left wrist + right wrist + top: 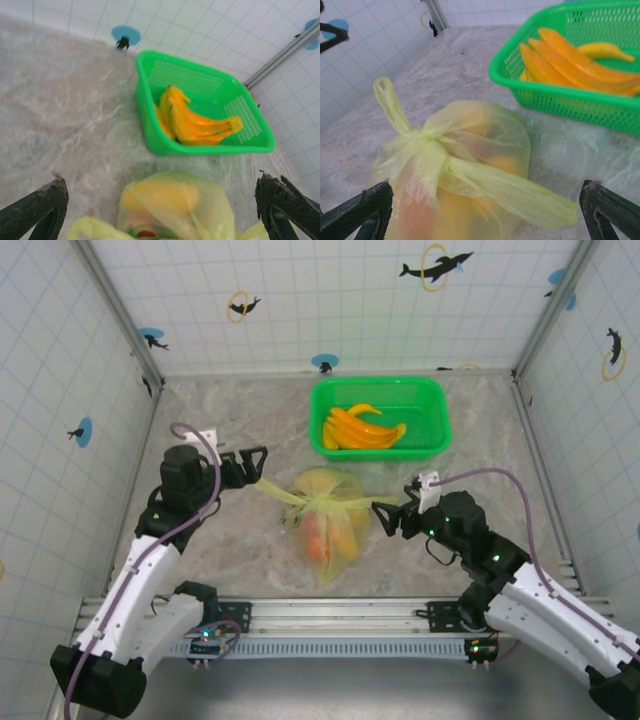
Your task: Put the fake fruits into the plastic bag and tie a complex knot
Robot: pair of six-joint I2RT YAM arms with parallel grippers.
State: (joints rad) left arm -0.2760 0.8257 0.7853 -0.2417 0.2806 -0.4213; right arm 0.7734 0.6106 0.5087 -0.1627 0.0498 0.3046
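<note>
Between the left gripper (262, 465) and the right gripper (379, 518), both gaping wide and empty, the plastic bag (325, 528) is lying knotted, its handles (281, 490) stretching crosswise, one toward each.

A bright-green rectangular basket (380, 381) with mesh walls stands toward the far side of the mottled grey-beige surface (230, 420). White tiled walls (300, 290) enclose three sides, dotted with dolphin stickers (436, 265). A metal rail (330, 615) runs along the near edge.
</note>
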